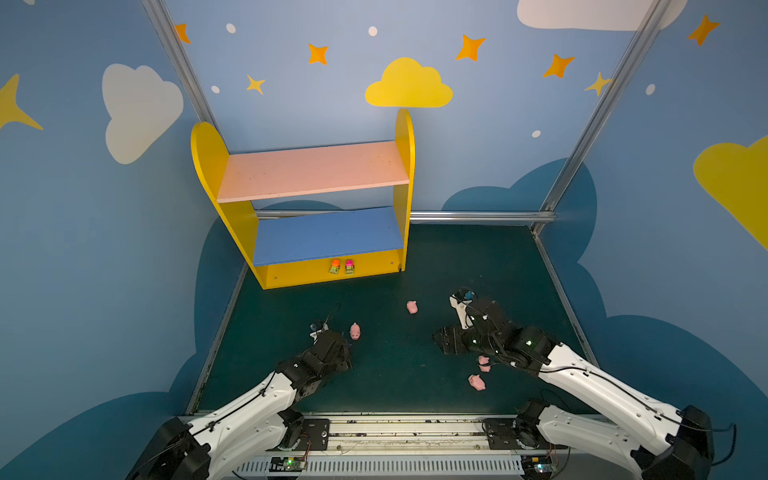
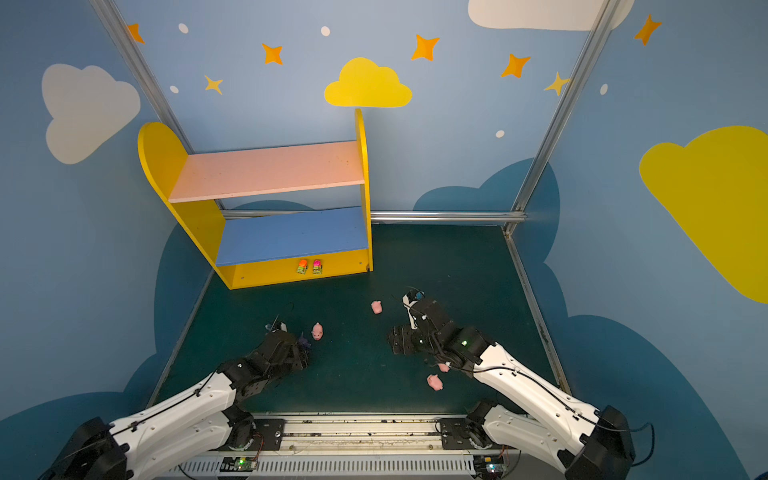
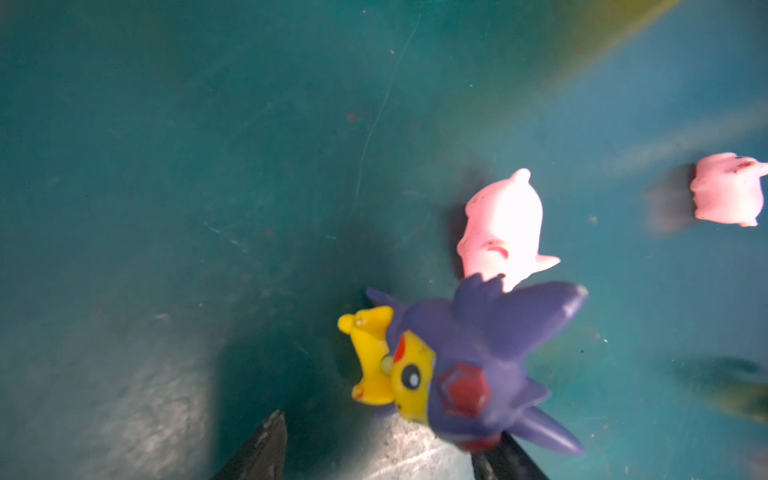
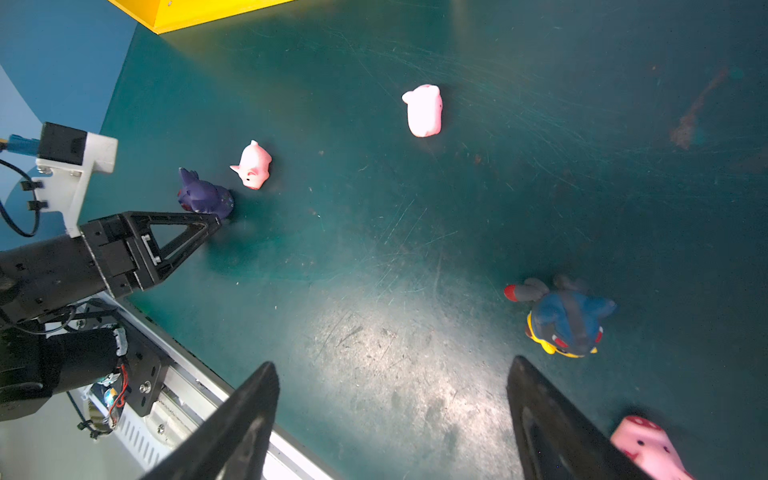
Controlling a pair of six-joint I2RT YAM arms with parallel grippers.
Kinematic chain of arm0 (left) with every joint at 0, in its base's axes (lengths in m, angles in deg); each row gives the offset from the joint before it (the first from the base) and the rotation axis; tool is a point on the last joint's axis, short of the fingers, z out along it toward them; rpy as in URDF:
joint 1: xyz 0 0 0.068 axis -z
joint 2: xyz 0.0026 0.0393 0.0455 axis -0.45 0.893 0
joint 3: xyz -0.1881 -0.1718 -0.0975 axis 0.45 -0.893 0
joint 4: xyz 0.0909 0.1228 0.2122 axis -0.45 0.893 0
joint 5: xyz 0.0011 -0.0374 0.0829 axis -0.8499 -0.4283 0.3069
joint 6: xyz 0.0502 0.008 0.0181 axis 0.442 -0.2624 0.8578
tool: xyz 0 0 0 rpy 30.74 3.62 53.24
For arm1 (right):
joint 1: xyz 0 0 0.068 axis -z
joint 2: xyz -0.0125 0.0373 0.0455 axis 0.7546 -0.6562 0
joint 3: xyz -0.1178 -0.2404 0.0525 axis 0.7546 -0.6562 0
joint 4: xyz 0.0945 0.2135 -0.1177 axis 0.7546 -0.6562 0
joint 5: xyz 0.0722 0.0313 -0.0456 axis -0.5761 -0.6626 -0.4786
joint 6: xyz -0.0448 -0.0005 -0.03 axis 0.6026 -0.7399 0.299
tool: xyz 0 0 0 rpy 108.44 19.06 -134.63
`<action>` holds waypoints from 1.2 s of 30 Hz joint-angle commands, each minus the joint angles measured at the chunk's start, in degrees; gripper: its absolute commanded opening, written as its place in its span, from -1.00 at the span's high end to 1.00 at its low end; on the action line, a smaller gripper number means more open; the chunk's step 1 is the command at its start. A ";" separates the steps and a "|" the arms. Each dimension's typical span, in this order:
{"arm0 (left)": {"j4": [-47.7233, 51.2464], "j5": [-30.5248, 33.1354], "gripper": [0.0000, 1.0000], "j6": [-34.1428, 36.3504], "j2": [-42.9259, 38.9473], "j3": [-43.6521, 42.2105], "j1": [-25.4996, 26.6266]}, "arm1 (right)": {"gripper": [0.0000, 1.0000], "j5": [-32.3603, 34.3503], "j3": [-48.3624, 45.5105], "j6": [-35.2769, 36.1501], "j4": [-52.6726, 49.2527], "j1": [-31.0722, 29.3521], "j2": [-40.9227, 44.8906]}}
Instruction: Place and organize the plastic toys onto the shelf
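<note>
A purple-hooded yellow figurine lies on the mat against one finger of my left gripper, whose jaws stand apart; the other finger is clear of it. A pink pig lies just beyond that toy. A second pig is mid-mat. My right gripper is open and holds nothing. A blue-hooded figurine lies just past one of its fingers and a pig beside that finger. In both top views two pigs lie under the right arm. Two cars stand at the front of the shelf's yellow base.
The shelf stands at the back left against the wall; its pink board and blue board carry nothing. Blue walls and metal rails close in the dark green mat. A metal rail runs along the front edge.
</note>
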 commanded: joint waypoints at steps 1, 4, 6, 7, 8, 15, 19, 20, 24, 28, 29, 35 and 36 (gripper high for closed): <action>-1.14 -1.40 -0.35 1.04 1.40 1.53 0.31 | -0.70 -0.12 0.14 0.26 -1.05 0.14 1.05; -1.77 -1.48 -0.33 1.96 3.21 2.38 0.66 | -0.70 0.03 -0.17 0.24 -1.36 0.12 1.64; -2.22 -1.62 -0.30 2.32 4.42 2.82 0.91 | -0.70 0.14 -0.31 0.13 -1.65 0.18 2.07; -2.48 -1.66 -0.29 2.37 5.03 2.99 1.06 | -0.70 0.23 -0.39 0.05 -1.78 0.16 2.34; -2.81 -1.75 -0.28 2.52 5.57 3.19 1.14 | -0.70 0.24 -0.49 0.04 -2.00 0.12 2.60; -4.19 -1.85 -0.25 2.46 8.33 4.58 2.73 | -0.70 0.66 -0.50 0.04 -2.78 0.19 3.86; -4.29 -1.51 -0.24 2.25 8.92 4.89 3.62 | -0.69 0.57 -0.46 -0.04 -2.78 0.12 4.06; -4.32 -1.34 -0.24 2.19 8.94 4.93 3.81 | -0.69 0.54 -0.41 -0.04 -2.79 0.20 4.12; -4.85 -1.31 -0.24 2.02 9.32 5.15 4.35 | -0.69 0.58 -0.33 -0.13 -3.28 0.12 4.63; -5.34 -1.25 -0.24 1.78 10.52 6.07 5.47 | -0.69 0.85 -0.47 -0.24 -3.88 0.12 5.54; -5.43 -1.06 -0.24 1.75 10.98 6.37 5.78 | -0.70 0.92 -0.53 -0.29 -4.00 0.16 5.71; -5.08 -0.63 -0.24 1.66 13.67 7.95 7.07 | -0.70 1.16 -0.53 -0.40 -4.55 0.12 6.52; -4.87 -0.52 -0.24 1.58 13.90 8.05 7.36 | -0.70 1.19 -0.40 -0.42 -4.67 0.13 6.60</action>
